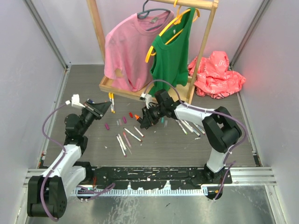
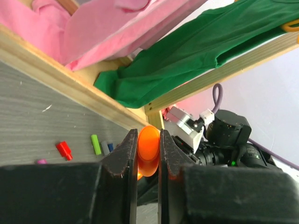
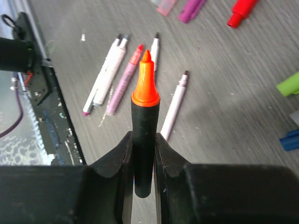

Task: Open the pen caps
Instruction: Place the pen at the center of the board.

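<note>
Jaws unreadable in top view: left gripper [image 1: 105, 108] mid-left, right gripper [image 1: 143, 123] centre, loose pen caps [image 1: 118, 122] btwn them on table [image 1: 187, 144]. L wrist view: jaws clamped on orange cap [image 2: 149, 144], centre frame; red cap [image 2: 64, 150], green cap [image 2: 96, 144] lower left. R wrist view: jaws grip uncapped orange marker [image 3: 145, 93], tip up, centre; bare markers [image 3: 124, 79] upper left.
</note>
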Action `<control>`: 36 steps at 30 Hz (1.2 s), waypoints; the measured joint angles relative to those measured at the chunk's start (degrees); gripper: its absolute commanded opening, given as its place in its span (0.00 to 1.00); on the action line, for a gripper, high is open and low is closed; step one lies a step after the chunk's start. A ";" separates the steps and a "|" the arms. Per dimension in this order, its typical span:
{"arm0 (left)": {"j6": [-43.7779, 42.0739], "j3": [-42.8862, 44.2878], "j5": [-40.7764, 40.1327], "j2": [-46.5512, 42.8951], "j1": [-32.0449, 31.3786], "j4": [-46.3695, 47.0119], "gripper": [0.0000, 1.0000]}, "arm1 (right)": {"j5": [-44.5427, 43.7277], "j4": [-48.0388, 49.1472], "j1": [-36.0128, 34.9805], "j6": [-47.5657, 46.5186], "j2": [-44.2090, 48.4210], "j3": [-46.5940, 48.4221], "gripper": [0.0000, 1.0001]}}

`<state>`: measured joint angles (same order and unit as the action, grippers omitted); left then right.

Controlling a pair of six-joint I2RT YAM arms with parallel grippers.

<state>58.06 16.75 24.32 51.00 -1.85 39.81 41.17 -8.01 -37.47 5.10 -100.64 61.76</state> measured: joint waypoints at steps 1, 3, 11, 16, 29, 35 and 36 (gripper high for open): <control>0.13 -0.42 0.20 0.15 0.00 -0.26 0.00 | -1.09 -0.70 -0.02 -0.46 -0.55 0.35 0.09; 0.68 -0.90 0.72 0.28 0.00 -0.31 0.00 | -2.69 -1.77 -0.02 -1.11 -1.86 1.20 0.09; 1.33 -3.13 1.64 -0.17 0.00 -0.28 0.00 | -8.09 -6.05 -0.79 -2.64 -8.26 4.24 0.12; 1.36 -3.45 1.70 -0.63 0.00 -0.26 0.00 | -9.90 -8.44 -1.36 -2.54 -10.14 5.57 0.14; 1.38 -3.50 2.73 -2.01 0.00 -0.31 0.00 | -11.56 -13.09 -0.76 -2.67 -10.40 7.28 0.20; 1.60 -3.58 2.95 -2.14 -0.13 -0.28 0.00 | -11.08 -13.05 -0.55 -2.67 -10.40 7.13 0.24; 1.62 -3.63 2.93 -2.14 -0.39 -0.31 0.00 | -11.10 -13.05 -0.55 -2.69 -10.40 7.13 0.24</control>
<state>59.68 13.13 27.24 48.86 -2.24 39.51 30.06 -21.06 -38.02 2.42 -111.04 68.88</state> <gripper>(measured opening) 0.148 0.236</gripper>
